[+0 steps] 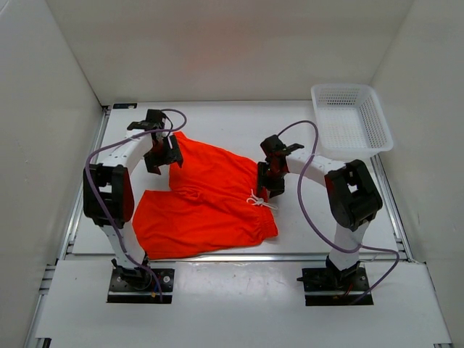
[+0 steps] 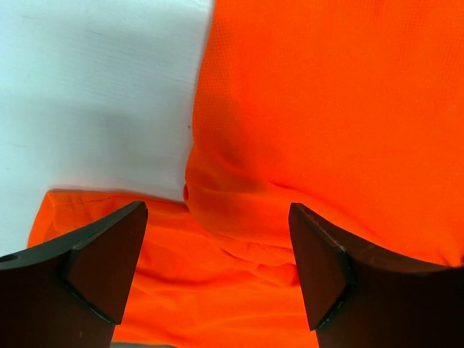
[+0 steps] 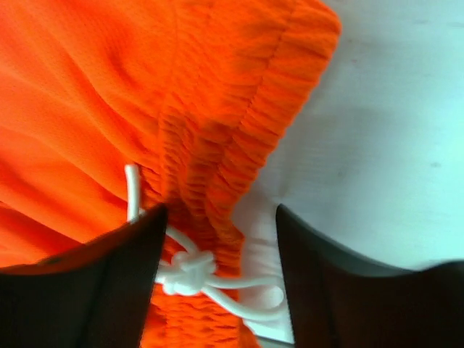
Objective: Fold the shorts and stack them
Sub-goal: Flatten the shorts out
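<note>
Orange-red shorts (image 1: pixel 206 203) lie spread out mid-table, centre of the top view. Long axis runs left–right in frame. Waistband (image 1: pixel 270 217) is at the right end. Both legs point left, splayed in a V, one toward upper left and one toward lower left. White drawstring (image 1: pixel 255 201) is knotted at mid-waistband, loops spilling right onto the table (image 1: pixel 217 119).

Edges/room: lower hem sits close to the table's lower edge. Bare white surface above the shorts and right of the waistband. White mesh basket (image 1: pixel 346 88) is in the upper right, well apart from the cloth.

Material: soft fine-mesh knit, wrinkled around the crotch. Waistband is ruched elastic. Table is smooth matte white.

Left gripper (image 1: pixel 164 158) is over the upper leg, at the upper left of the shorts. Wrist view shows jaws spread wide, fabric below the dark fingers (image 2: pixel 101 268), nothing clamped.

Right gripper (image 1: pixel 267 187) is over the waistband by the drawstring. Jaws also spread, fingers (image 3: pixel 109 283) straddling the ruched band and knot.

Can't tell from these views whether either set of tips touches the cloth.
</note>
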You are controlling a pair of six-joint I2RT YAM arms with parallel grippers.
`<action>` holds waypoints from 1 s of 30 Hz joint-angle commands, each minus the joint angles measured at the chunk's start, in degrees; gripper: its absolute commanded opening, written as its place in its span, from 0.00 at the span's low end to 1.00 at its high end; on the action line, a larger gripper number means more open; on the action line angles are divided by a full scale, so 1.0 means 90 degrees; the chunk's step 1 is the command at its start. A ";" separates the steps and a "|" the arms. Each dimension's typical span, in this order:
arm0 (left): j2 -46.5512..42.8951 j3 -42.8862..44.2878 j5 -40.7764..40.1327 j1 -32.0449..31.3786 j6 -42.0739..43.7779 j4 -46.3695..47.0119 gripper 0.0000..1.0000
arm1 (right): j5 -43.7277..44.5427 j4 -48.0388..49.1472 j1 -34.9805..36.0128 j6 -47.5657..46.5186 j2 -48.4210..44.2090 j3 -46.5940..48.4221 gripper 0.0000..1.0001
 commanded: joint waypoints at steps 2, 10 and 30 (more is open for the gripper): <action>0.0064 0.0490 0.0159 0.0207 0.0060 0.0088 0.91 | 0.0495 -0.0477 0.0090 -0.0279 -0.0154 0.0646 0.78; 0.1469 0.2469 0.0423 0.0431 0.0002 -0.0155 0.83 | 0.1141 -0.0751 -0.0231 -0.0348 0.0216 0.1623 0.78; 0.4119 0.5667 0.0648 0.0139 -0.0194 -0.0634 0.10 | 0.0731 -0.0742 -0.0593 -0.0719 0.1615 0.2650 0.02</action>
